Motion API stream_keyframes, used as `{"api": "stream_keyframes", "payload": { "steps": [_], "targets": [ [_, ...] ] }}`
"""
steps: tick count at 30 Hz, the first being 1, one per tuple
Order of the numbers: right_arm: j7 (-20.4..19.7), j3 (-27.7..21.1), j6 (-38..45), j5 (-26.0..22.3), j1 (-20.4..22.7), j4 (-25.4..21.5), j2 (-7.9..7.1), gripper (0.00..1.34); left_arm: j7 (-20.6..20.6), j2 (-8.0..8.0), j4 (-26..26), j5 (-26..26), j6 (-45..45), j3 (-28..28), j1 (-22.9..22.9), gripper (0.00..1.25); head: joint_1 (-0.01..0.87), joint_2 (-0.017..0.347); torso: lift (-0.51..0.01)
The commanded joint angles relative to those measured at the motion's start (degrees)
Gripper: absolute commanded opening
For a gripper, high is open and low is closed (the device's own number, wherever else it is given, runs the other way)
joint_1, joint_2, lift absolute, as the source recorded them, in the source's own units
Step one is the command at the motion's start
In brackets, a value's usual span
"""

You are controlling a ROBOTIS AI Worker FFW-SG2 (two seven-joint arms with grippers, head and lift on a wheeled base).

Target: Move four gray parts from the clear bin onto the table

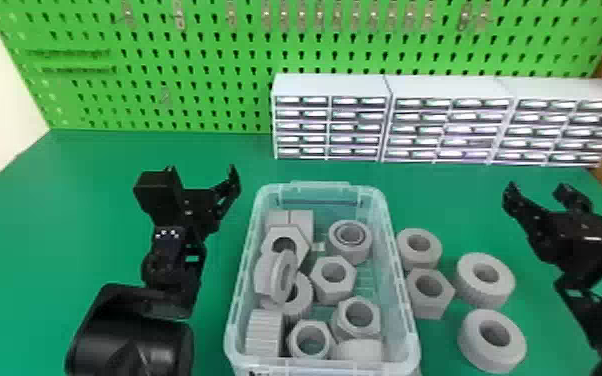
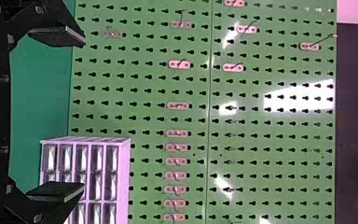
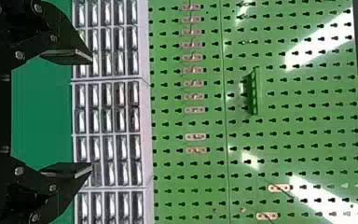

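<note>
A: Where do the gray parts lie, relative to the clear bin (image 1: 320, 190)?

B: Four rest on the table (image 1: 65, 225), outside the bin's right wall. A short ring (image 1: 419, 261) lies just beside the wall, between two and three o'clock; a hex nut (image 1: 427, 307) lies at three, just beside that ring; a broad ring (image 1: 482, 292) lies farther out at three; a second broad ring (image 1: 490, 357) lies at four.

A: And inside?

B: Several gray parts, some overlapping. Taking the bin's middle as the dial's center: a double-walled ring (image 1: 349, 255) at one o'clock, a wide hexagonal piece (image 1: 285, 232) at eleven, a tilted flanged piece (image 1: 270, 280) at nine, a ribbed piece (image 1: 263, 332) between seven and eight, and a round-holed nut (image 1: 310, 327) near six.

A: The grippers?

B: The left gripper (image 1: 202, 175) is above the table, between ten and eleven o'clock from the bin. Its fingers stand apart with nothing between them; the left wrist view agrees. The right gripper (image 1: 537, 192) is at two, well apart from the bin, its fingers likewise spread and empty.

A: The background?

B: Drawer cabinets (image 1: 332, 127) stand in a row from twelve toward two o'clock, before a green pegboard (image 1: 190, 80).
</note>
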Motion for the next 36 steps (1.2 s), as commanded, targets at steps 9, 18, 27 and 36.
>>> {"api": "stream_keyframes", "payload": {
  "steps": [9, 18, 27, 36],
  "targets": [
    [0.0, 0.4, 0.2, 0.2, -0.2, 0.0, -0.18, 0.88, 0.1, 0.0, 0.0, -0.5, 0.0, 0.4, 0.2, 1.07, 0.693, 0.072, -0.052],
    [0.0, 0.6, 0.2, 0.2, -0.2, 0.0, -0.26, 0.88, 0.1, 0.0, 0.0, -0.6, 0.0, 0.7, 0.3, 1.07, 0.693, 0.072, -0.052],
    [0.0, 0.6, 0.2, 0.2, -0.1, 0.0, -0.26, 0.88, 0.1, 0.0, 0.0, -0.6, 0.1, 0.8, 0.3, 1.07, 0.693, 0.072, -0.052],
    [0.0, 0.4, 0.6, 0.2, -0.1, 0.0, -0.26, 0.88, 0.1, 0.0, 0.0, -0.6, 0.0, 0.9, 0.3, 1.07, 0.693, 0.072, -0.052]
  ]
}}
